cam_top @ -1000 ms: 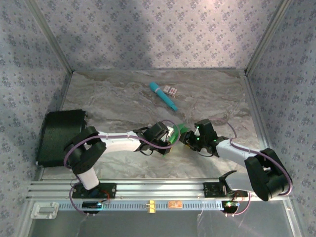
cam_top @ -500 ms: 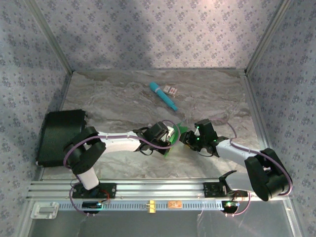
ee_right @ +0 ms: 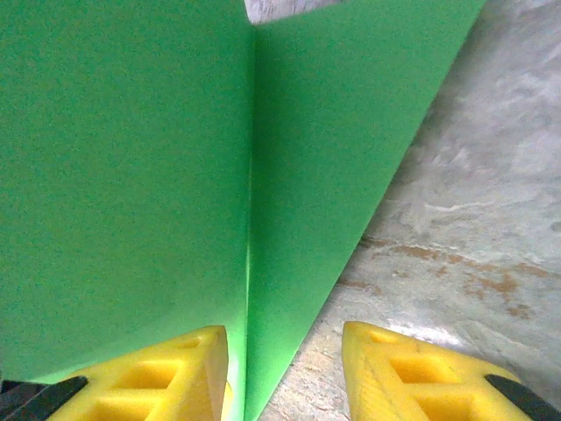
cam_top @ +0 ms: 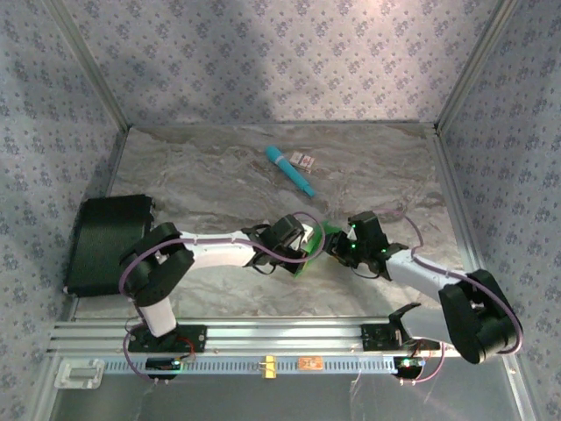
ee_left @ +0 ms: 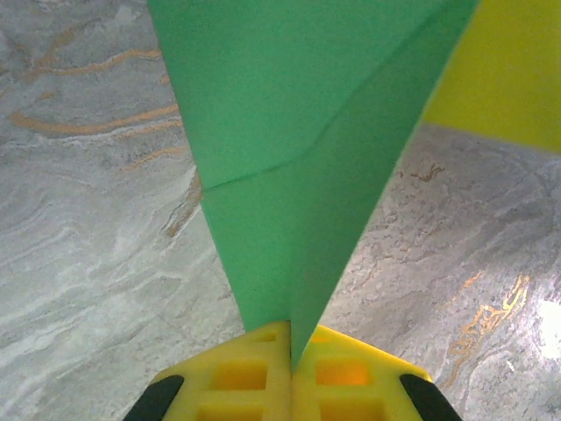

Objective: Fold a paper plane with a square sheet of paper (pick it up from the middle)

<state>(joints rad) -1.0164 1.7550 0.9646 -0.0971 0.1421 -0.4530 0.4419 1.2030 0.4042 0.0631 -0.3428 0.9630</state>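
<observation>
While left jaws clench green paper [ee_left: 289, 175], right jaws stand parted astride it.

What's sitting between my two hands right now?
The green paper, as the overhead view shows. The left hand is shut on its narrow end, and the right hand stands open around its crease.

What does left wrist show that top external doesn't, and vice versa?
Left wrist: the left pincer shut on the lower tip of the green paper, and a crease across the sheet. Top external: teal stick, small card, black case, and the right pincer at the paper's other side. Shared: the green paper and the marble table.
</observation>
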